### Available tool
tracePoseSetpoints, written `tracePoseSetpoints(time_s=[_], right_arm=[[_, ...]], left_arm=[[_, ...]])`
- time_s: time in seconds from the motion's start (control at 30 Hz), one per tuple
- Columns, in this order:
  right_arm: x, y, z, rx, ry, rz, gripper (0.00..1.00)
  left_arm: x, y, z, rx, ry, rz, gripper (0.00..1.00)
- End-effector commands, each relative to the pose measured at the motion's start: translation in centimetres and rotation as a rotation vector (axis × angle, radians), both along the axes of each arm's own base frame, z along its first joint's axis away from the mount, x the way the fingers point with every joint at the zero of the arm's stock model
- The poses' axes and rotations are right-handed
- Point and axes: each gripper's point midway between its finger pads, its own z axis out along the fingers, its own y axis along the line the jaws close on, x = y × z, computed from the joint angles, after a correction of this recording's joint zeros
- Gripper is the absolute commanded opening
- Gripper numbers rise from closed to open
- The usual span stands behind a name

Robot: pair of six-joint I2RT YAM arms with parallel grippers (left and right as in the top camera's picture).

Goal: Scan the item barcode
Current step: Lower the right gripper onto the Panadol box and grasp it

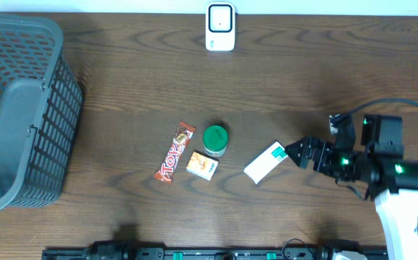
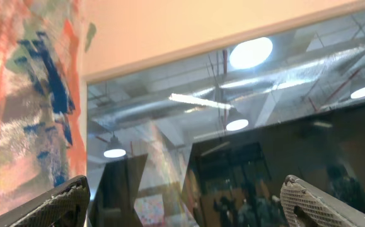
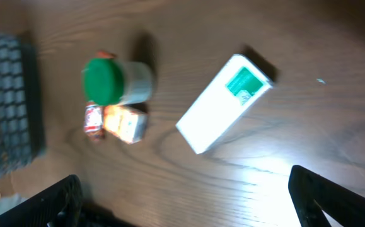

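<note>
Black R gripper (image 1: 295, 154) is hanging low over the table w/ jaws standing wide open, gripping nothing; its fingers (image 3: 321, 195) are framing the bottom of the wrist view. Just ahead of the tips a white box (image 1: 266, 162) w/ green label is lying flat, at an angle, on the wood table (image 1: 122, 79). Further left a green-lid jar (image 1: 215, 140), orange packet (image 1: 202, 166) & red candy bar (image 1: 175, 152) are sitting close together. Scanner (image 1: 220, 27) is standing at the far edge, well apart from the box. Grey basket (image 1: 21, 108) is occupying the left end. L gripper (image 2: 185, 192) is gaping open too, empty, pointing up at ceiling lights (image 2: 250, 53).
</note>
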Motion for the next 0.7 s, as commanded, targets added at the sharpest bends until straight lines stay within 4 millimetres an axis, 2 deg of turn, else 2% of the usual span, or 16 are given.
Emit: tracePoseSetpoints(time_s=[0.0,0.2,0.33,0.53,0.67], right_arm=[[0.5,-0.9,-2.7,-0.008,0.117,-0.048,0.99],[0.5,-1.9,-7.2,-0.003,0.292,-0.037,0.96],[0.8,-2.1,-9.5,0.013,0.368,-0.045,0.85],[1.7,-2.2,-11.5,0.028,0.414,-0.081,0.82],[1.9,-2.2,-12.6,0.041,0.438,-0.128,0.75]], left_arm=[[0.0,0.1,-0.2,-0.008,0.002,-0.006,0.96],[1.4,0.2,-1.0,-0.009,0.027,-0.006,0.96],[2.0,0.2,-1.3,-0.01,0.032,-0.006,0.96],[2.2,0.2,-1.4,-0.01,0.036,-0.005,0.96],[2.2,0.2,-1.4,-0.01,0.036,-0.005,0.96]])
